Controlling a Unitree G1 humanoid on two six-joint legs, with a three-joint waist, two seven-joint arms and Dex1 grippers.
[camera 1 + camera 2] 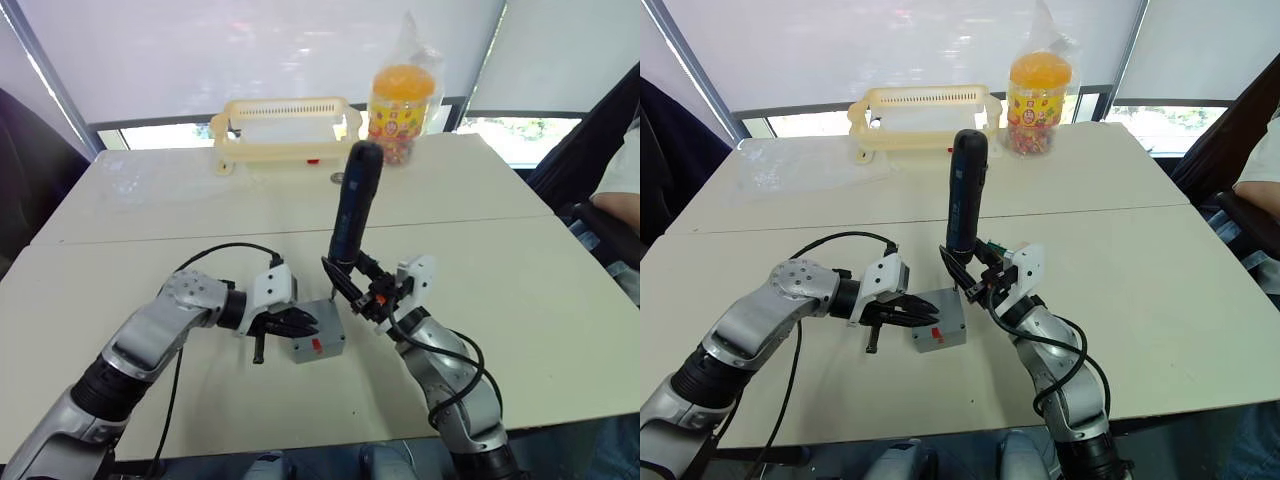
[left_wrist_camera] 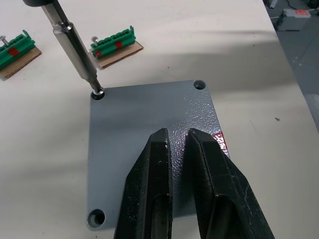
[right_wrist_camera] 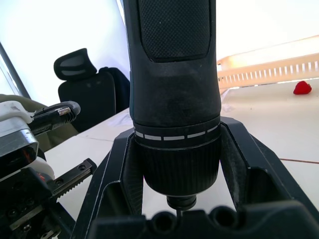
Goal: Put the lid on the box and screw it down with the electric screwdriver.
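Lid (image 2: 144,124) on box (image 1: 318,343); left wrist view shows screwdriver bit (image 2: 75,47) in corner hole.

Silver arms, black cables, seemingly black claws

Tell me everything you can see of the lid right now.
The thin flat grey plastic lid has a textured surface and rounded corners, and lies flat on the small grey box on the cream table. Three corner holes show: two look empty, and the metal bit of the black-and-blue electric screwdriver, held upright by the right gripper, sits in the third. The left gripper hangs over the lid's middle, its black fingers nearly closed; contact is unclear.
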